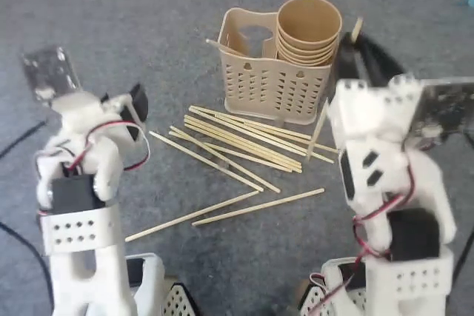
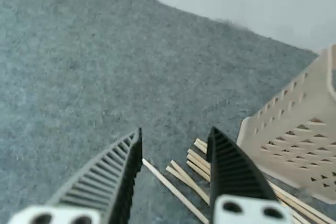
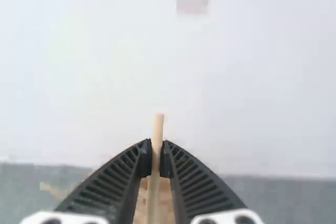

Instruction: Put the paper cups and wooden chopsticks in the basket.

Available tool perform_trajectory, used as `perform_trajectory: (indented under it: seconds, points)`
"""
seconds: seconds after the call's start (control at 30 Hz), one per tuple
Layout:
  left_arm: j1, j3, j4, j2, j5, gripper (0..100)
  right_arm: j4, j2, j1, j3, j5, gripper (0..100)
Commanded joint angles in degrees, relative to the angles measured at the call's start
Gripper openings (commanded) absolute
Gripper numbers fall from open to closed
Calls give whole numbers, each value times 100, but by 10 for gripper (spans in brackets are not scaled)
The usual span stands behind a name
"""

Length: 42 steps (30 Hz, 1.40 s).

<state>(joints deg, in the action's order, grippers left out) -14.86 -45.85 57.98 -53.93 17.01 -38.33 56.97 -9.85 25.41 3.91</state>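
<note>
**Right gripper clamps one chopstick beside the basket**

A single chopstick sits between the fingers of the right gripper. They press on it from both sides, and its tip pokes out past them. In the high view this stick slants down the right side of the basket, with its lower end near the basket's right front corner. The cups are stacked together in the basket's right compartment. The loose chopsticks lie on the carpet in front of the basket. Most are fanned out close to it, and two lie apart nearer the arms. The left gripper hangs over the carpet left of the sticks, fingers about half open.
</note>
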Motion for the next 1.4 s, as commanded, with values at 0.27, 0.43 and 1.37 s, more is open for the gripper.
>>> perform_trajectory:
  seconds: [0.27, 0.43, 1.37]
  points:
    - [-44, -2352, -2444, -844, 105, 192, 321, -3213, -734, -3763, -185, 9]
    - [62, -2607, -2804, -844, 97, 192, 277, -4681, -1007, -5407, -185, 9]
    - [316, -2985, -3200, -844, -88, 192, -1182, -6721, -1086, -7930, -185, 119]
